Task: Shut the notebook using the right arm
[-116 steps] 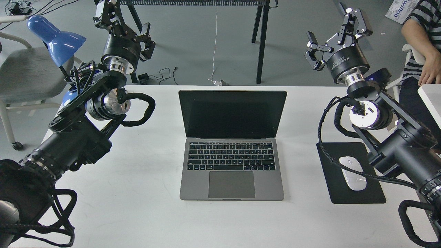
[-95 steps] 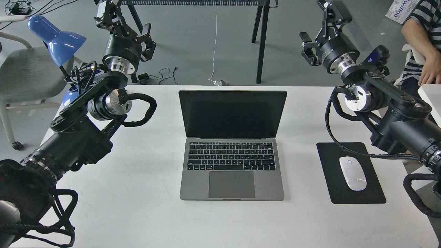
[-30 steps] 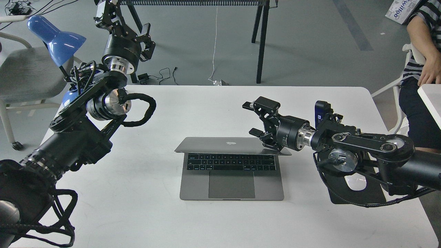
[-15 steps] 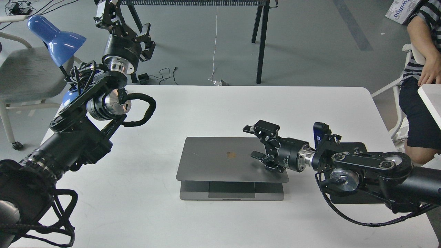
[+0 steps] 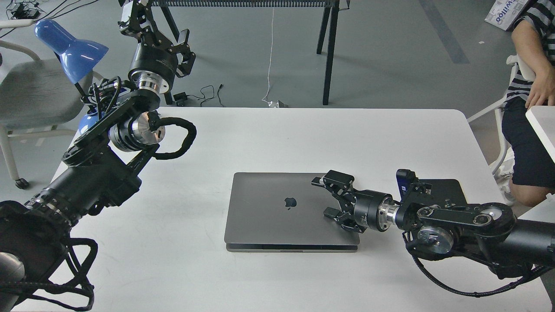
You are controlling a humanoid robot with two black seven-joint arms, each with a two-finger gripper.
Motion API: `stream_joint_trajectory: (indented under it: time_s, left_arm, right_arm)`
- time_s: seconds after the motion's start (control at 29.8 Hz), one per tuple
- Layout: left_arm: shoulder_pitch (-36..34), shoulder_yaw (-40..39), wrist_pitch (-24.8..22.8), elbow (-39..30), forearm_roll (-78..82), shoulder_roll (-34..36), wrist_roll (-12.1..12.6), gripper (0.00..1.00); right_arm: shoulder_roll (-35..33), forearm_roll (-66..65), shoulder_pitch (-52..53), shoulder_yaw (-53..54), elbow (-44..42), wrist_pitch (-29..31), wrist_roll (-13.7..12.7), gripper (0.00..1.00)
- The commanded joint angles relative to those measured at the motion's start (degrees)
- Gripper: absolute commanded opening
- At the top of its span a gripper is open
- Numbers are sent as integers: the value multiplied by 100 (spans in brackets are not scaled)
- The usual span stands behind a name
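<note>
The notebook lies on the white table with its grey lid down flat on the base and the dark apple logo facing up. My right arm reaches in low from the right. Its gripper is open, its fingers spread over the right part of the lid, resting on or just above it. My left gripper is raised high at the back left, far from the notebook, open and empty.
A black mouse pad lies right of the notebook, mostly hidden under my right arm. A blue desk lamp and a grey chair stand at the left. A person sits at the right edge.
</note>
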Motion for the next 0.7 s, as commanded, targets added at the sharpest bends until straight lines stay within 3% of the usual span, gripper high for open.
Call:
stream_joint_trajectory:
  time_s: [0.0, 0.3, 0.67]
  left_arm:
    - [8, -4, 0, 5, 0, 0, 0, 100]
    - [8, 5, 0, -4, 0, 0, 0, 100]
    - [-1, -4, 0, -4, 0, 0, 0, 100]
  right_arm:
    - [2, -12, 29, -209, -35, -87, -50, 100]
    - [-94, -126, 116, 44, 43, -52, 3, 100]
    - [-315, -135, 108, 2680, 290, 27, 3, 100]
